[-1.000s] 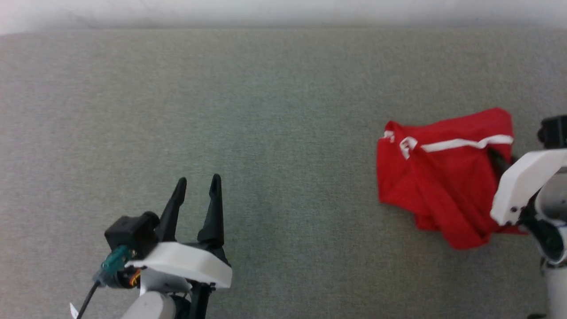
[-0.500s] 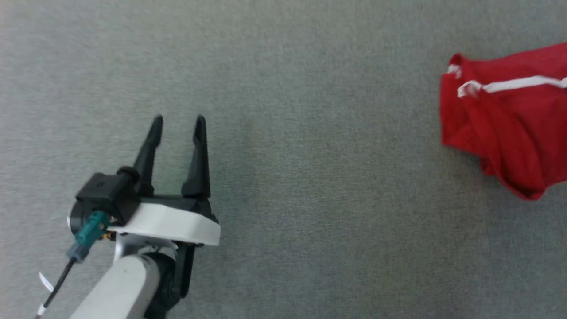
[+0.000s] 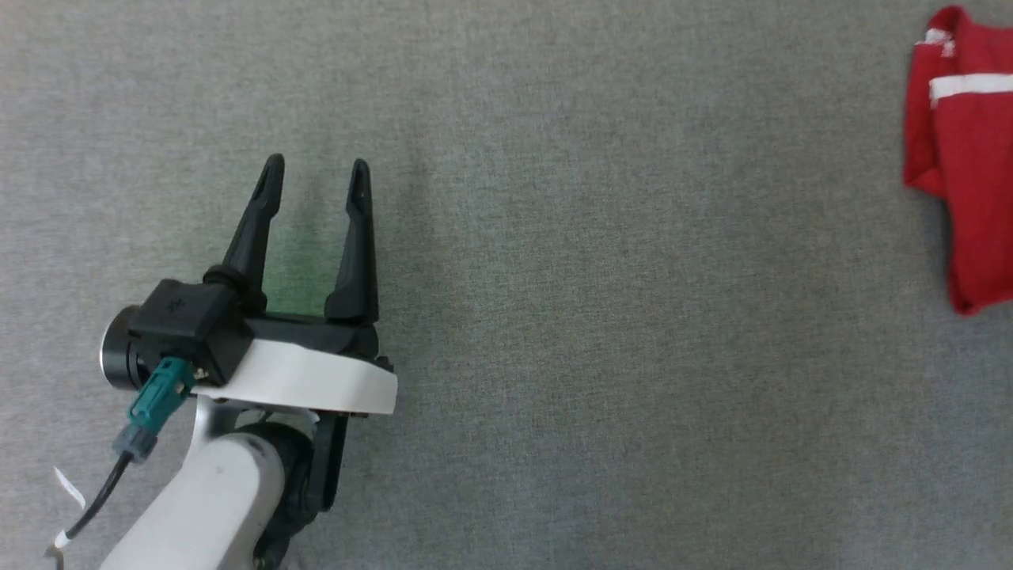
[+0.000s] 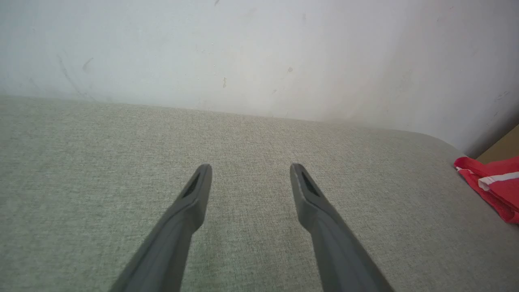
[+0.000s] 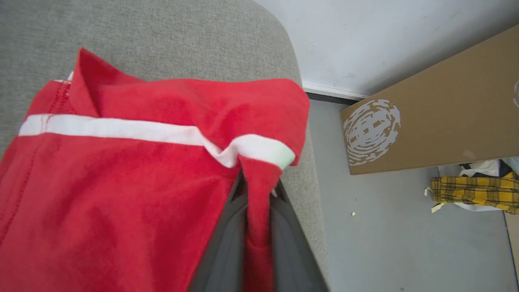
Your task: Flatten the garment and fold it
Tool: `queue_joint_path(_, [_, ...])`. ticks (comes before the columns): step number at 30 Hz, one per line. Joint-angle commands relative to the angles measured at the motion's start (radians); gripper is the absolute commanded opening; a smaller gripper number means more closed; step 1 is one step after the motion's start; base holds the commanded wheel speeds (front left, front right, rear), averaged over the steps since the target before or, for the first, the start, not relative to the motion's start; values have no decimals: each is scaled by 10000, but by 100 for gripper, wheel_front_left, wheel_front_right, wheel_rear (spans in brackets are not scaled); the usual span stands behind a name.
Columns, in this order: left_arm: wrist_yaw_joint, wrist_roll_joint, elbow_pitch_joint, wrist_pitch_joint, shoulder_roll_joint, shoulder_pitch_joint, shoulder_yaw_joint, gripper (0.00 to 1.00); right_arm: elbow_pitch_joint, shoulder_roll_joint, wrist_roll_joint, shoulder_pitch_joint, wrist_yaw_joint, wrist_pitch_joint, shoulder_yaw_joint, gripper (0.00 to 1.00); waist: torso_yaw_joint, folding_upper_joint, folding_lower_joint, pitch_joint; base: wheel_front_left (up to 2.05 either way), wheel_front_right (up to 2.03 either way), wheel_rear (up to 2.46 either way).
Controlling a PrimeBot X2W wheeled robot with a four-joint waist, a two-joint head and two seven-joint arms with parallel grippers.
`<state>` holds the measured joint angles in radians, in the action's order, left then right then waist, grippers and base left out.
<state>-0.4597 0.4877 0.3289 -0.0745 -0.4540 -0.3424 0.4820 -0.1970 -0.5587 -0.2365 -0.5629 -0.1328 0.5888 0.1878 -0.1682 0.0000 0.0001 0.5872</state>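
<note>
The red shorts (image 3: 969, 166) with a white side stripe lie bunched at the right edge of the head view, on the grey cushion. In the right wrist view my right gripper (image 5: 257, 190) is shut on a fold of the red shorts (image 5: 121, 182) just under the white stripe, near the cushion's rounded corner. My left gripper (image 3: 314, 170) stands open over bare grey fabric, far to the left of the shorts. The left wrist view has the left gripper (image 4: 250, 170) with nothing between its fingers and a corner of the shorts (image 4: 492, 184) at the far right.
The grey upholstered surface (image 3: 593, 317) spreads across the head view. A white wall (image 4: 243, 52) backs it. Beyond the cushion's right edge lie a floor, a cardboard box (image 5: 429, 117) and a yellow plaid cloth (image 5: 470, 192).
The head camera has swung left and down, so the shorts slid toward the picture's right edge and the right arm left the frame. The left gripper stays open.
</note>
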Motion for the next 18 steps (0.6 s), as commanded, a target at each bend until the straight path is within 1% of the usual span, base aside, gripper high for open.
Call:
queue_joint_path(1, [-53, -172, 81, 9, -105, -242, 37, 100, -224, -135, 125, -269, 21, -268, -10, 0, -48, 0, -1, 235, 0, 0, 0])
queue_joint_path(6, [-170, -463, 180, -41, -135, -454, 74, 100, -985, -305, 344, -568, 21, -870, -117, 1, 25, 0, -1, 409, 0, 0, 0])
queue_joint_path(7, [-203, -483, 227, -77, -111, -479, 57, 100, -1126, -308, 372, -618, 21, -952, -122, 12, 38, 0, -1, 424, 0, 0, 0])
queue_joint_path(9, [-218, -522, 311, -125, -111, -518, 47, 100, -1368, -312, 442, -722, 21, -1089, -116, 40, 54, 0, -1, 433, 0, 0, 0])
queue_joint_path(10, [-229, -494, 354, -152, -79, -517, 33, 100, -1475, -309, 479, -761, 21, -1150, -107, 47, 60, 0, -1, 425, 0, 0, 0])
queue_joint_path(11, [-234, -482, 370, -159, -69, -512, 32, 100, -1568, -304, 519, -794, 21, -1209, -98, 61, 65, 0, -1, 407, 0, 0, 0])
queue_joint_path(12, [-243, -477, 370, -182, -62, -508, 22, 100, -1647, -293, 557, -819, 21, -1258, -94, 79, 66, 0, -1, 375, 0, 0, 0])
queue_joint_path(13, [-238, -453, 358, -212, -48, -496, 13, 100, -1717, -275, 590, -836, 21, -1294, -103, 93, 63, 0, -1, 324, 0, 0, 0])
queue_joint_path(14, [-248, -443, 347, -266, -34, -481, -6, 100, -1769, -265, 609, -855, 21, -1317, -115, 100, 58, 0, -1, 278, 0, 0, 0])
queue_joint_path(18, [-325, -407, 254, -525, 79, -396, -84, 100, -1889, -223, 676, -872, 21, -1419, -112, 100, 53, 0, -1, 6, 0, 0, 0])
